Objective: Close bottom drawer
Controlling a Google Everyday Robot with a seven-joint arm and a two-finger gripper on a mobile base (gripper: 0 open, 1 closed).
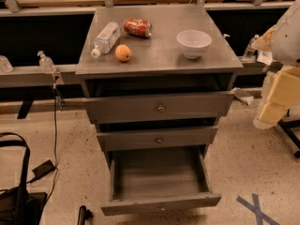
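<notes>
The grey cabinet (159,55) has three drawers. The bottom drawer (160,203) has the slimmest front panel, with a small brass knob at its centre. It is pulled far out toward the camera and its inside (159,175) is bare. The middle drawer (158,138) and the top drawer (159,108) each stand slightly out. My gripper (274,102), cream-coloured on a white arm, hangs at the right edge of the view. It is level with the top drawer, well to the right of the cabinet, and touches nothing.
On the cabinet top lie a plastic bottle (105,38), a red can (138,27), an orange (123,53) and a white bowl (193,42). A black bag (16,196) and cables lie on the floor at the left. Blue tape (255,209) marks the floor at the right.
</notes>
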